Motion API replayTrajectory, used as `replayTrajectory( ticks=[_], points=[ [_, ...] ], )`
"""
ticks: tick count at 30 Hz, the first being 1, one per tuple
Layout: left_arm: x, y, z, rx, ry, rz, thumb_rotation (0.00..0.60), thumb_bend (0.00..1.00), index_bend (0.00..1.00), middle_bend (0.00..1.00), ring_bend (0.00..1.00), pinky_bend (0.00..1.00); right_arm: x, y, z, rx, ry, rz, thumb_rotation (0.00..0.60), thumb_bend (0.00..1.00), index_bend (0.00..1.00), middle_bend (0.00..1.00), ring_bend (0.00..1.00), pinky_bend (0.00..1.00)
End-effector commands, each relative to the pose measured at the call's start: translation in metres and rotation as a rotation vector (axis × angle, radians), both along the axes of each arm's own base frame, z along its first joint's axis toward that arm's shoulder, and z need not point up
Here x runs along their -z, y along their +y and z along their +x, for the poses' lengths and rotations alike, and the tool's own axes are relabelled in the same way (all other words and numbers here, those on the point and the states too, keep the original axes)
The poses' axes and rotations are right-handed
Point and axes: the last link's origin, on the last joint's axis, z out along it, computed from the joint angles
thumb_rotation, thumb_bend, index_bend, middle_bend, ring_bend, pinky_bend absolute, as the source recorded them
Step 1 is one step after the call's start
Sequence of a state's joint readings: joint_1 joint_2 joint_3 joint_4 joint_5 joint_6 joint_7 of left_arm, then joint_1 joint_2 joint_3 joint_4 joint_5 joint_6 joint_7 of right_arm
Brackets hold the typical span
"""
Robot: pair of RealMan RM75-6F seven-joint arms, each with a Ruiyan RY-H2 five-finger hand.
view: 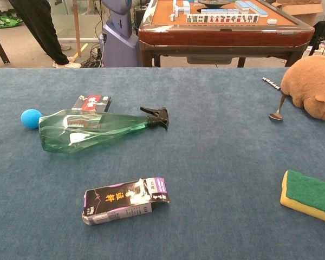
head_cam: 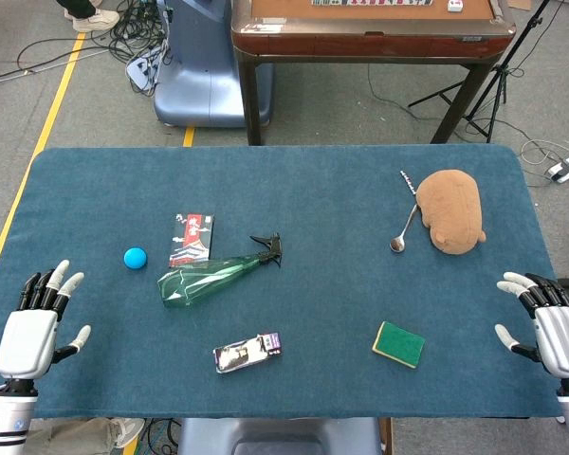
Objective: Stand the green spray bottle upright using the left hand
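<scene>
The green spray bottle (head_cam: 204, 279) lies on its side on the blue table, its black trigger nozzle (head_cam: 268, 248) pointing right and its base toward the left. The chest view shows the same bottle (view: 89, 130) flat left of centre. My left hand (head_cam: 36, 327) is raised over the table's near left edge, fingers spread and holding nothing, well left of the bottle. At the near right edge my right hand (head_cam: 548, 320) is likewise spread with nothing in it. Neither hand appears in the chest view.
A blue ball (head_cam: 135, 257) and a red card pack (head_cam: 192, 238) lie just behind the bottle's base. A small purple carton (head_cam: 247, 352) lies in front of it. A green sponge (head_cam: 399, 343), a spoon (head_cam: 403, 229) and a brown plush toy (head_cam: 451, 210) are to the right.
</scene>
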State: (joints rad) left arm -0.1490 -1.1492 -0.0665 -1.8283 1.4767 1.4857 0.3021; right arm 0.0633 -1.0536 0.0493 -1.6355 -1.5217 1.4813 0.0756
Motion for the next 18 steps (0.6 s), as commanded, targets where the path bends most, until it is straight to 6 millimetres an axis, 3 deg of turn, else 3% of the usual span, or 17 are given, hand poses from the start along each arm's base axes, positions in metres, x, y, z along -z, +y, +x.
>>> replayTrajectory(
  ticks=[1,18],
  points=[
    [0.0000,-0.0005,0.0002,0.000,0.000,-0.001,0.600,0.30,0.12,0.00,0.00,0.00,-0.0009,0.0002,0.0004,-0.003,0.001,-0.001,0.600,0.25,0.29,0.23,0.14,0.18],
    [-0.0006,-0.0027,0.0021,0.010,-0.006,-0.009,0.600,0.30,0.12,0.00,0.00,0.00,-0.0081,0.0017,0.0020,-0.016,0.016,-0.025,0.600,0.25,0.29,0.23,0.14,0.18]
  ],
)
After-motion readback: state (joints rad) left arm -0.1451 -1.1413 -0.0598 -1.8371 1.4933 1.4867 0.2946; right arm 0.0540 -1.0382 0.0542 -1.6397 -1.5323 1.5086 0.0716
